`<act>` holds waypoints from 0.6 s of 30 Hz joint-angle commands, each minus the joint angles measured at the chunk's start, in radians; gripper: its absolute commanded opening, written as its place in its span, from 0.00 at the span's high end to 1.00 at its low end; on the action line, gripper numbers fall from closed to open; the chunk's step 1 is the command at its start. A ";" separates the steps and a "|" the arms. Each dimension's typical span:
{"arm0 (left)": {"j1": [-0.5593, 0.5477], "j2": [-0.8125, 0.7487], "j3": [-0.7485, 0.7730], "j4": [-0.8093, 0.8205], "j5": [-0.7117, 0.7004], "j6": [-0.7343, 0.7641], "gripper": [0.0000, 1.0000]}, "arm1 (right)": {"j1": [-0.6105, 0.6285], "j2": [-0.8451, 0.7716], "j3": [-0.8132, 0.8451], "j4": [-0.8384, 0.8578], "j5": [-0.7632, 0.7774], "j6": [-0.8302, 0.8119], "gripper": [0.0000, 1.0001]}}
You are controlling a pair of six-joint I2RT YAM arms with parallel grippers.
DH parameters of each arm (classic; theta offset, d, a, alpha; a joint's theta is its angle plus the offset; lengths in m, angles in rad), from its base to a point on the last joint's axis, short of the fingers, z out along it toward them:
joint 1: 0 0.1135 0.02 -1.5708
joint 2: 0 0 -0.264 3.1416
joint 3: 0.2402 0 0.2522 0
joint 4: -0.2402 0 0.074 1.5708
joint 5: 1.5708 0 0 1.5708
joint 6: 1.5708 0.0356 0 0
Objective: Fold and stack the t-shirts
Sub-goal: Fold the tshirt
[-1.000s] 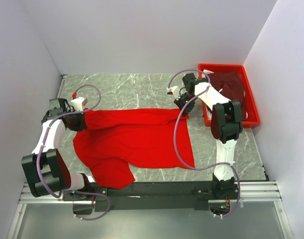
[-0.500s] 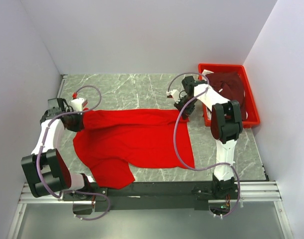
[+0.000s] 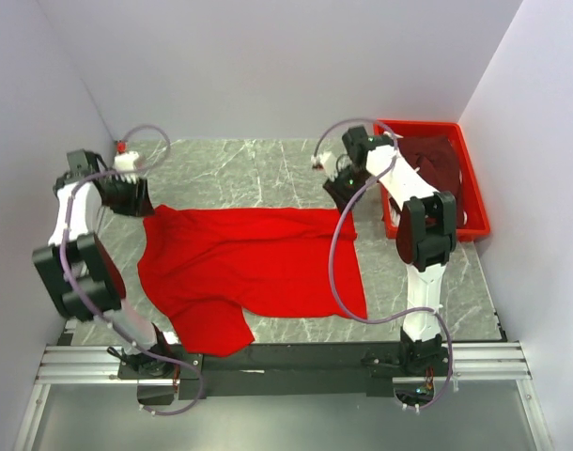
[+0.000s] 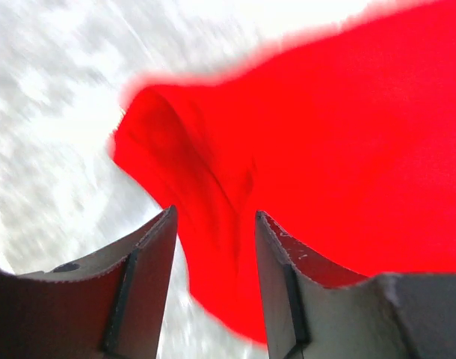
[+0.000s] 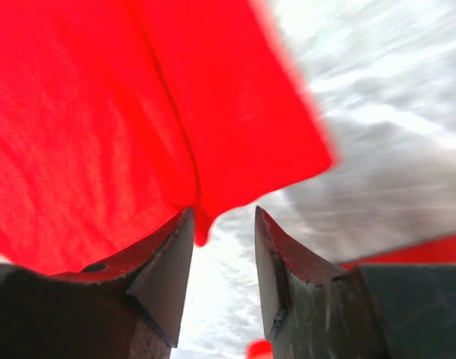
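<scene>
The red t-shirt lies spread flat in the middle of the desk. To fold it well, each far corner should be pinched low and lifted evenly. The left arm hangs by the far left corner, the right arm beside the tray; both jaws stand apart, holding nothing

Bright red t-shirt; dark maroon t-shirt; red tray; grey white-veined marble table.
</scene>
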 commanded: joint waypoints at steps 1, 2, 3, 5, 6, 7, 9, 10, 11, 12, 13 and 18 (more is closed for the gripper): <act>-0.001 0.125 0.120 0.092 0.053 -0.229 0.49 | 0.004 0.031 0.118 -0.010 -0.013 0.069 0.57; 0.000 0.154 0.160 0.110 0.044 -0.305 0.49 | 0.004 0.051 0.150 -0.001 -0.002 0.086 0.58; 0.000 0.207 0.178 0.121 0.043 -0.333 0.49 | 0.004 0.080 0.162 0.005 0.013 0.112 0.62; 0.000 0.257 0.229 0.121 0.047 -0.399 0.50 | 0.004 0.106 0.195 0.025 0.029 0.130 0.65; 0.000 0.293 0.241 0.120 0.052 -0.421 0.50 | 0.007 0.127 0.202 0.030 0.036 0.146 0.66; -0.001 0.309 0.251 0.121 0.069 -0.439 0.50 | 0.008 0.137 0.207 0.034 0.041 0.153 0.66; -0.004 0.337 0.260 0.132 0.078 -0.484 0.49 | 0.018 0.160 0.215 0.045 0.059 0.161 0.68; -0.006 0.343 0.260 0.137 0.079 -0.494 0.49 | 0.021 0.167 0.213 0.047 0.063 0.160 0.68; -0.009 0.347 0.255 0.146 0.072 -0.517 0.48 | 0.024 0.170 0.201 0.051 0.070 0.160 0.69; -0.015 0.361 0.257 0.146 0.072 -0.516 0.48 | 0.027 0.177 0.192 0.059 0.075 0.161 0.69; -0.017 0.369 0.255 0.153 0.073 -0.552 0.48 | 0.035 0.178 0.181 0.065 0.088 0.160 0.69; -0.029 0.435 0.268 0.163 0.057 -0.631 0.40 | 0.042 0.206 0.156 0.076 0.118 0.160 0.71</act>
